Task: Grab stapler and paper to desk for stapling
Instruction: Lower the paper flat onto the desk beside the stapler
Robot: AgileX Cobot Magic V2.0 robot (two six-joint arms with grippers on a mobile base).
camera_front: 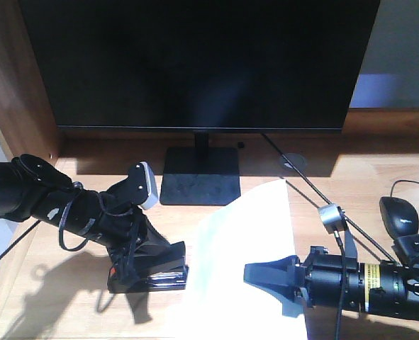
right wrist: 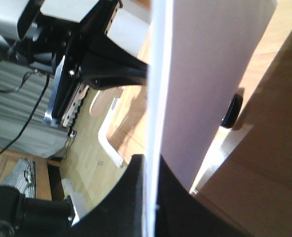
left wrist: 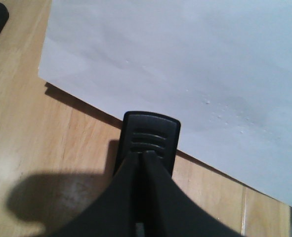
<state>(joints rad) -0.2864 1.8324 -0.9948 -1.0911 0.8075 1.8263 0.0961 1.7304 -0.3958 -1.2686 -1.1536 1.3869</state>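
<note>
- While angled down at lower left, left gripper point(camera_front: 178, 250) is seen with fingers pressed together, tips touching stapler point(camera_front: 149, 280) on desk point(camera_front: 46, 248).
- Paper point(camera_front: 248, 230), lower centre, is clamped edgewise by level right gripper point(camera_front: 266, 278).

Counts, placed against the monitor point(camera_front: 202, 64): 1 monitor, on 1 stand point(camera_front: 198, 180). 1 stapler point(camera_front: 152, 275), front-left of the monitor. 1 paper point(camera_front: 248, 234) sheet, front-right of it. 1 mouse point(camera_front: 400, 214), far right of it. 1 cable grommet point(camera_front: 293, 162), below its right corner. 2 grippers: left gripper point(camera_front: 147, 263), right gripper point(camera_front: 255, 278). 1 tabletop point(camera_front: 46, 297) under everything.
</note>
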